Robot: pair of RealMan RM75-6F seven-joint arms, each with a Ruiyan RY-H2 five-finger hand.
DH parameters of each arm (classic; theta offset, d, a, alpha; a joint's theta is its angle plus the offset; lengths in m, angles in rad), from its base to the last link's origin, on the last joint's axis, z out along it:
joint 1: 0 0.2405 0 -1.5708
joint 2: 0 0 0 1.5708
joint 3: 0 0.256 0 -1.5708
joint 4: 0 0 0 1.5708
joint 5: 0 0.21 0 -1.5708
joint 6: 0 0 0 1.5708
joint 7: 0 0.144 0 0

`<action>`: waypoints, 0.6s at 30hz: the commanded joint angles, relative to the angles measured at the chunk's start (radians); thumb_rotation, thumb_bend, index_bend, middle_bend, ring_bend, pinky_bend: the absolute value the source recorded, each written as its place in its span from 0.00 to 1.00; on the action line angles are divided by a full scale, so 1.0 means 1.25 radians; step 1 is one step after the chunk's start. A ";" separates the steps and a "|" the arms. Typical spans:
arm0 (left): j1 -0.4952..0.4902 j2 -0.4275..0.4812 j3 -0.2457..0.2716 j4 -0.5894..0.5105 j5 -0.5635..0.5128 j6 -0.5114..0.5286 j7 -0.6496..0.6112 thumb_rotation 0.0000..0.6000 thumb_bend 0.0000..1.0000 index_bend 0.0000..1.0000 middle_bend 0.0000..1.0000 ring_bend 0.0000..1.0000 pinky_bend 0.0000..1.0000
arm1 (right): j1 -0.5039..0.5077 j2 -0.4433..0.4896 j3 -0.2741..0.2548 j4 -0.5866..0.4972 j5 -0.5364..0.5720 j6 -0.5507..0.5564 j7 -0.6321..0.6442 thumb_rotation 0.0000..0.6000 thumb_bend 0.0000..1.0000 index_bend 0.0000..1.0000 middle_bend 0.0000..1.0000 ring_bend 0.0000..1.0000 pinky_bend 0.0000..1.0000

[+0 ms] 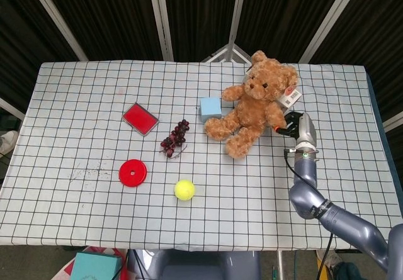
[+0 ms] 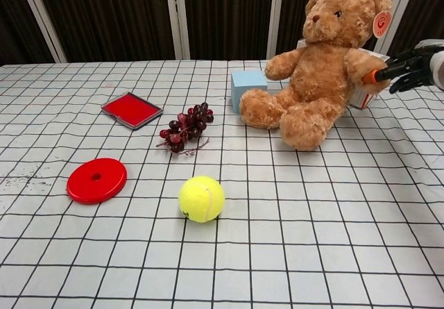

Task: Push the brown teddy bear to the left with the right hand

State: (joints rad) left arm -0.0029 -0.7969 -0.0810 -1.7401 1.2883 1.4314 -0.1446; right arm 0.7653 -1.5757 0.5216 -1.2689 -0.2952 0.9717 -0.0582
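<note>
The brown teddy bear (image 1: 255,107) sits upright at the back right of the checked table (image 1: 75,104), with a paper tag by its ear. In the chest view the teddy bear (image 2: 326,73) faces left of centre. My right hand (image 1: 295,126) is just to the right of the bear, holding nothing. From the chest camera, the right hand (image 2: 413,66) has its fingers stretched out and apart, pointing left. An orange fingertip (image 2: 374,77) touches the bear's near arm. My left hand is in neither view.
A light blue cube (image 1: 210,108) stands against the bear's left side. Further left lie dark grapes (image 1: 175,138), a red square tray (image 1: 140,117), a red disc (image 1: 133,172) and a yellow tennis ball (image 1: 184,189). A white box (image 2: 364,97) shows behind the bear.
</note>
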 commanded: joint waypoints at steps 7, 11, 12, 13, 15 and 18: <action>0.003 0.002 0.000 0.001 0.003 0.005 -0.009 1.00 0.18 0.25 0.00 0.01 0.14 | -0.003 -0.012 -0.003 0.011 0.003 -0.010 -0.020 1.00 0.56 0.73 0.68 0.64 0.19; 0.003 0.002 0.000 0.003 0.003 0.004 -0.011 1.00 0.18 0.25 0.00 0.01 0.14 | 0.002 -0.002 0.011 -0.001 0.004 0.004 -0.033 1.00 0.56 0.73 0.68 0.64 0.19; 0.003 0.002 0.000 0.003 0.003 0.004 -0.011 1.00 0.18 0.25 0.00 0.01 0.14 | 0.001 0.003 0.016 -0.007 0.002 0.008 -0.033 1.00 0.56 0.73 0.68 0.64 0.19; 0.003 0.002 0.000 0.003 0.003 0.003 -0.010 1.00 0.18 0.25 0.00 0.01 0.14 | 0.000 0.003 0.016 -0.010 0.002 0.010 -0.034 1.00 0.56 0.73 0.68 0.64 0.19; 0.002 0.002 0.000 0.002 0.003 0.003 -0.009 1.00 0.18 0.25 0.00 0.01 0.14 | -0.004 0.004 0.014 -0.011 0.003 0.012 -0.037 1.00 0.56 0.73 0.68 0.64 0.19; 0.003 0.002 0.001 0.001 0.005 0.004 -0.007 1.00 0.18 0.25 0.00 0.01 0.14 | -0.015 -0.004 0.003 0.002 0.022 -0.007 -0.039 1.00 0.56 0.73 0.68 0.64 0.19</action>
State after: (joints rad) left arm 0.0004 -0.7947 -0.0802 -1.7387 1.2940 1.4364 -0.1538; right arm 0.7530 -1.5755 0.5311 -1.2740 -0.2773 0.9729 -0.1066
